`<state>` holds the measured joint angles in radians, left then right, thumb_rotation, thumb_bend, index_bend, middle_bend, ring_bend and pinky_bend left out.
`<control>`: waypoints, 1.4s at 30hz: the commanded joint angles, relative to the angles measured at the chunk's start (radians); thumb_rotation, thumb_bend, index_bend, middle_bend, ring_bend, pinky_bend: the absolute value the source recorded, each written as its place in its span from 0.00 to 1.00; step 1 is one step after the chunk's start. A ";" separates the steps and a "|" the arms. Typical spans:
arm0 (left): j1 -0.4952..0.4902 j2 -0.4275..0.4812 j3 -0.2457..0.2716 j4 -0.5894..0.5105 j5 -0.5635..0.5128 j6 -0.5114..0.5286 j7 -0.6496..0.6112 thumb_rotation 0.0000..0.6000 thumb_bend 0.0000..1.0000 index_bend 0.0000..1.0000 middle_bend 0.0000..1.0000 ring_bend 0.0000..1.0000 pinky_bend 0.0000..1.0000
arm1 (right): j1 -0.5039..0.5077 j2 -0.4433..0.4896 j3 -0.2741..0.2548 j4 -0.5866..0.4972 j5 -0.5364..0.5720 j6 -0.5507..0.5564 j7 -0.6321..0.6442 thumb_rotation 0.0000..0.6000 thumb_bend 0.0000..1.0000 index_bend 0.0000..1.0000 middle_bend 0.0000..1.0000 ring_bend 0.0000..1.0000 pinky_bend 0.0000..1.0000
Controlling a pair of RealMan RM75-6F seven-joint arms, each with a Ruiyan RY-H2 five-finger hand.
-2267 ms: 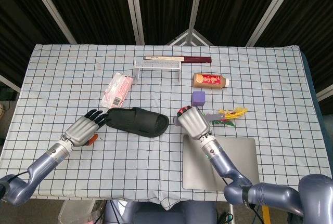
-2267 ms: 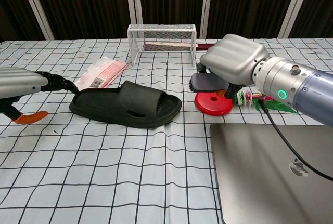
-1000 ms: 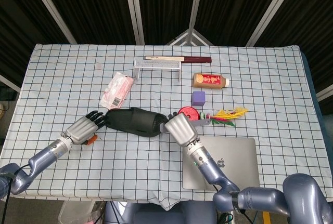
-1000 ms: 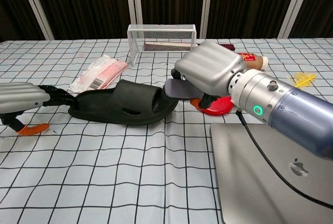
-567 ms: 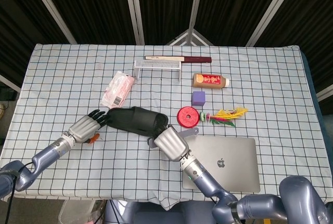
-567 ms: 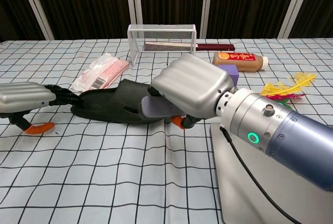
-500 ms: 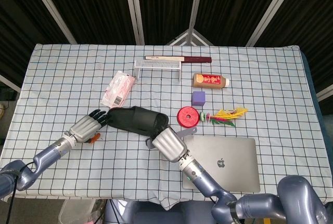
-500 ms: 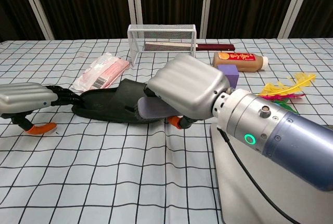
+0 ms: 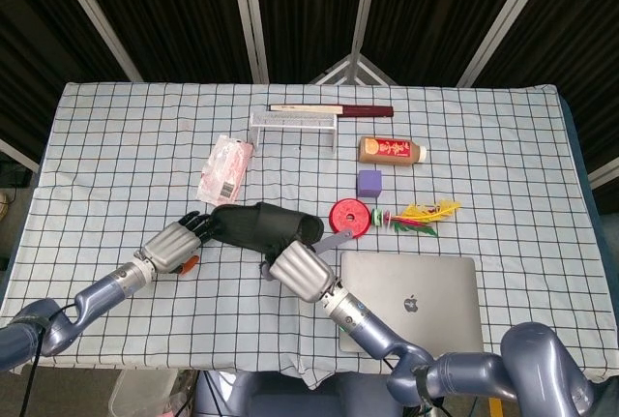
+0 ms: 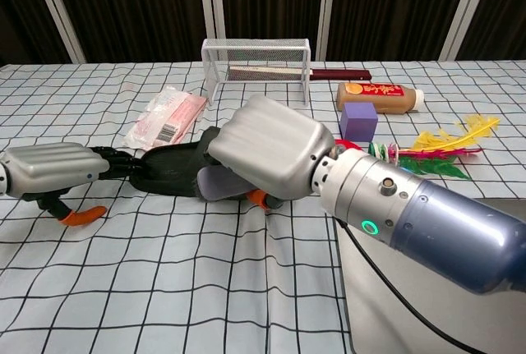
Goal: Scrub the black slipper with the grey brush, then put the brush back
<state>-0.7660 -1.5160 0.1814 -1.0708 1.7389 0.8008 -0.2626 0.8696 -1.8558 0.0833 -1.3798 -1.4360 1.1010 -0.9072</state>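
Gripping the grey brush [image 10: 215, 181], our right robot hand [image 10: 267, 157] presses it on the black slipper [image 9: 263, 226]; our left robot hand [image 9: 174, 244], fingers extended, steadies the slipper's 9 o'clock end.

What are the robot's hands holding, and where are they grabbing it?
The right hand grips the grey brush around its back. The left hand steadies the black slipper at its end.

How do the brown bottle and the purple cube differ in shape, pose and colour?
The brown bottle is long and rounded; the purple cube is boxy. The bottle lies on its side; the cube sits flat on one face. The bottle carries a red label; the cube is plain. Both rest on the checked tablecloth.
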 commanded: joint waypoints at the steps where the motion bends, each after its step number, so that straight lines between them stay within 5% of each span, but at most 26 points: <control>1: -0.006 0.000 0.012 -0.015 0.013 0.010 -0.007 0.93 0.69 0.12 0.06 0.00 0.00 | 0.005 -0.002 -0.013 0.019 -0.037 0.002 0.003 1.00 0.92 0.91 0.83 0.67 0.73; 9: 0.000 0.035 0.023 -0.056 0.010 0.041 0.019 0.93 0.68 0.11 0.06 0.00 0.00 | -0.005 0.013 -0.016 0.027 -0.084 0.021 0.025 1.00 0.93 0.91 0.83 0.67 0.73; 22: 0.065 0.120 0.015 -0.171 -0.097 0.006 0.324 0.93 0.68 0.10 0.05 0.00 0.00 | -0.047 0.048 0.000 -0.087 -0.049 0.016 0.019 1.00 0.95 0.91 0.83 0.67 0.73; 42: 0.079 0.096 0.017 -0.097 -0.098 0.011 0.238 0.93 0.68 0.10 0.05 0.00 0.00 | -0.071 0.026 0.037 0.027 -0.029 0.016 0.170 1.00 0.97 0.91 0.83 0.67 0.73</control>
<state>-0.6866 -1.4203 0.1992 -1.1677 1.6405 0.8115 -0.0242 0.7996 -1.8281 0.1178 -1.3578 -1.4651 1.1174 -0.7423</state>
